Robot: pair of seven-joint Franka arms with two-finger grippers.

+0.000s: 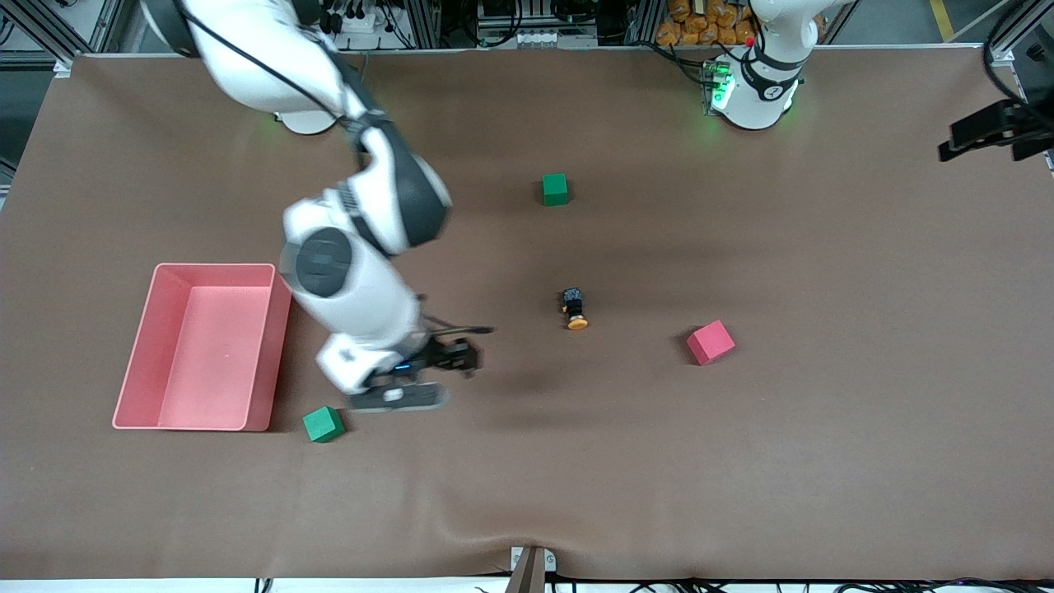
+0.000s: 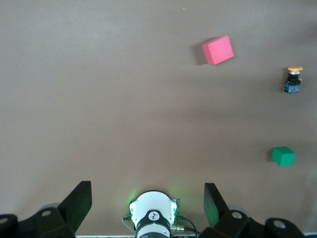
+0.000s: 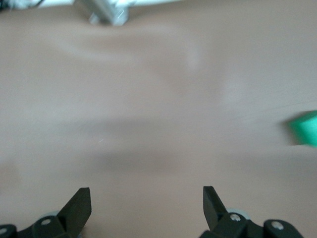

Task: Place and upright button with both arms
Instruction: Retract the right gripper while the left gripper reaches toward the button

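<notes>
While my right arm (image 1: 354,247) reaches down from its base across the brown table (image 1: 823,461), its elbow bent and its forearm angled toward the front camera, my right gripper (image 1: 412,397) hangs over bare cloth between the pink tray (image 1: 132,362) and the button (image 1: 574,308). Its fingers (image 3: 79,206) stand wide apart with nothing between them, only tabletop showing in the gap. A green cube (image 1: 323,424) sits on the table just beside it, toward the tray; it shows as a green blur (image 3: 304,128) in my right wrist view.

My left arm (image 1: 762,66) is moving, raised high above its own base (image 2: 153,215). My left gripper (image 2: 147,201) is likewise spread open and empty, looking straight down on the table.

The button lies on its side near the middle of the table, untouched, its orange cap pointing toward the front camera and its black body away from it. A red cube (image 1: 711,342) rests toward the left arm's end from it, and a second green cube (image 1: 555,189) lies farther from the front camera.
</notes>
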